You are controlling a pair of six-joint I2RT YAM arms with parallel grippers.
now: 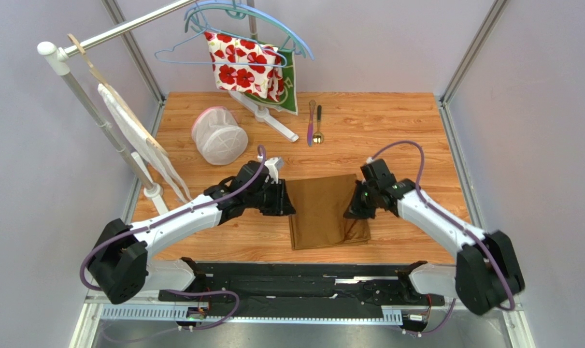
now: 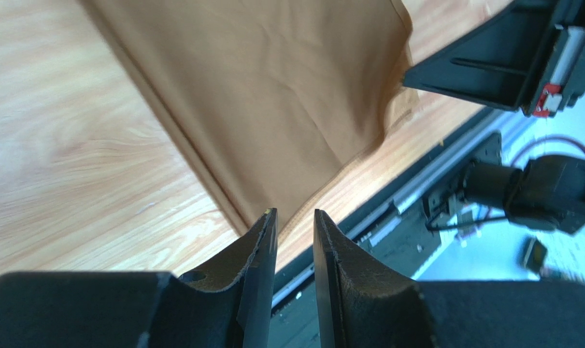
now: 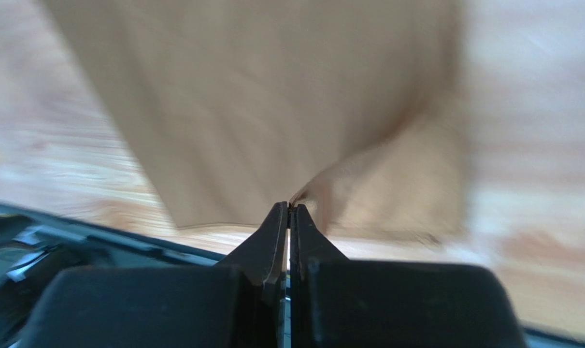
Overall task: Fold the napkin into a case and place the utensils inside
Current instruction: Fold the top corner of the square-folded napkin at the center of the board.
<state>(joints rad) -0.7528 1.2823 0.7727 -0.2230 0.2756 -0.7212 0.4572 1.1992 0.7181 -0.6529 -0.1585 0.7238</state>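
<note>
The golden-brown napkin lies folded into a rough rectangle on the wooden table between my two arms. My left gripper rests at its left edge, open, with a narrow gap and nothing between the fingertips; the napkin spreads just beyond them. My right gripper sits at the napkin's right edge, shut on a raised fold of the napkin. The utensils lie side by side at the back of the table: a purple-pink knife and a gold-bowled spoon. No case shape shows.
A white and pink mesh basket stands at the back left. A rack holds hangers, a red-flowered cloth and a white bag. The black rail runs along the table's near edge.
</note>
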